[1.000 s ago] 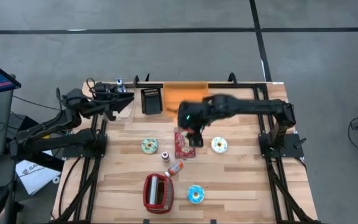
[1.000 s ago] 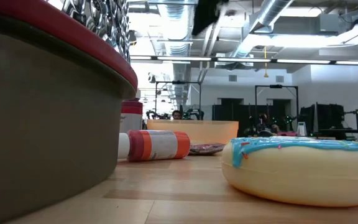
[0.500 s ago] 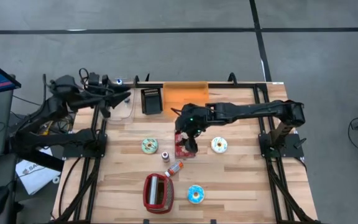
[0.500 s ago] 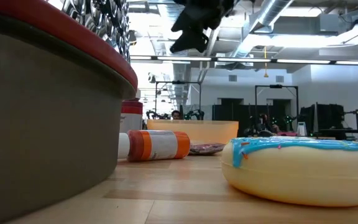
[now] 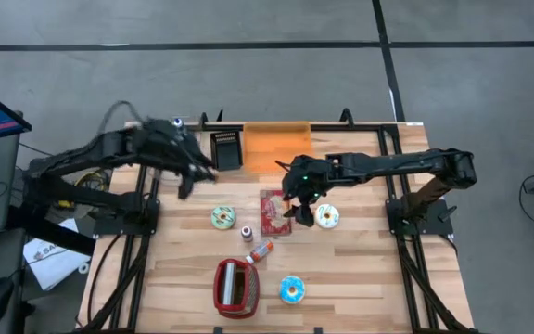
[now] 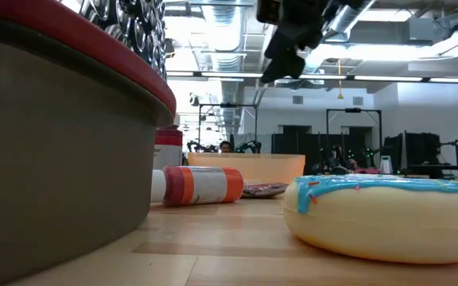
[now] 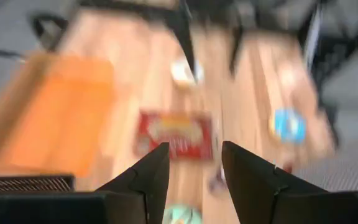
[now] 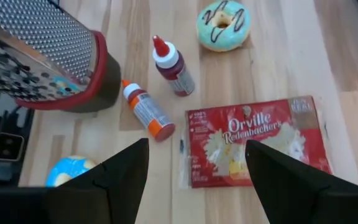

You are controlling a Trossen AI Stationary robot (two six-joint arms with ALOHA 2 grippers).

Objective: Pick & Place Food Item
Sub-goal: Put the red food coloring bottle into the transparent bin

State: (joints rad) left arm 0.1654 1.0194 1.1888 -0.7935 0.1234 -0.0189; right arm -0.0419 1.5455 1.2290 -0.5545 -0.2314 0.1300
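Observation:
A red popcorn bag [image 5: 271, 211] lies flat on the wooden table, also seen in the right wrist view [image 8: 253, 146]. My right gripper [image 5: 297, 208] hangs open above the bag's right edge, slanting down, touching nothing; it shows high in the low view [image 6: 286, 48]. Around the bag lie a green donut [image 5: 222, 217], a white donut [image 5: 327, 216] and a blue donut [image 5: 292, 289]. My left gripper [image 5: 187, 184] hovers open over the table's far left part, with nothing between its fingers [image 7: 148, 183].
A red bottle [image 5: 247, 231] stands and an orange-capped bottle [image 5: 261, 250] lies near the bag. A red-rimmed metal grater [image 5: 236, 284] sits at the near edge. An orange bin [image 5: 276, 147] and a black holder [image 5: 225, 150] stand at the far edge.
My left arm has moved a little toward the table's near side and the middle, and its gripper has tipped downward. My right gripper has sunk toward the popcorn bag and shifted a little toward the table's right edge, staying open.

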